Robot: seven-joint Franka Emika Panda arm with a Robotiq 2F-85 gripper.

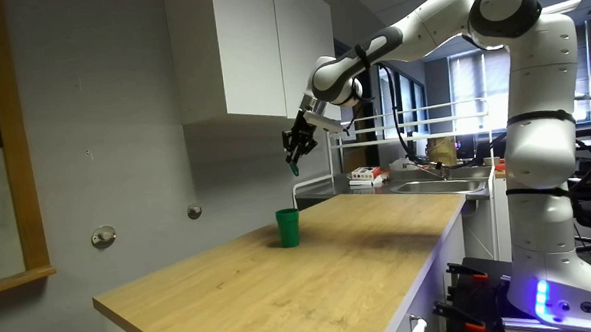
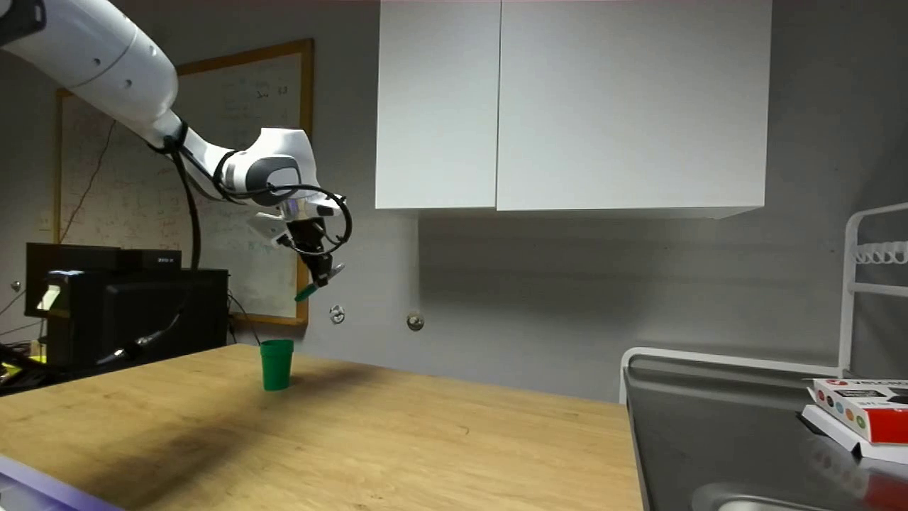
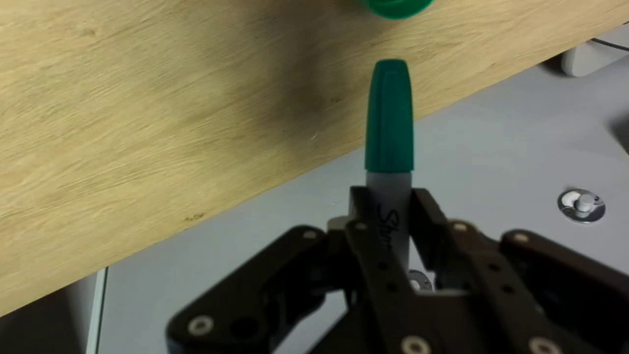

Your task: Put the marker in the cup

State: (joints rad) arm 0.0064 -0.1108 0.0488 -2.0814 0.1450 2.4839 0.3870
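Note:
The cup (image 1: 288, 228) is bright green and stands upright on the wooden counter; it shows in both exterior views (image 2: 277, 365). In the wrist view only part of the cup (image 3: 399, 7) shows, at the top edge. My gripper (image 1: 293, 157) is shut on the marker (image 1: 294, 169), a grey-bodied pen with a dark-green cap. In an exterior view my gripper (image 2: 323, 279) holds the marker (image 2: 306, 292) tilted, cap end lower, above the cup and apart from it. In the wrist view my gripper (image 3: 389, 201) grips the marker's (image 3: 389, 123) grey body, and the cap points toward the cup.
The wooden counter (image 1: 284, 288) runs along a grey wall. A white wall cabinet (image 2: 624, 106) hangs above it. A red and white box (image 2: 862, 404) lies on the dark sink top beside the counter. A white metal rack (image 1: 409, 138) stands at the sink (image 1: 437, 186).

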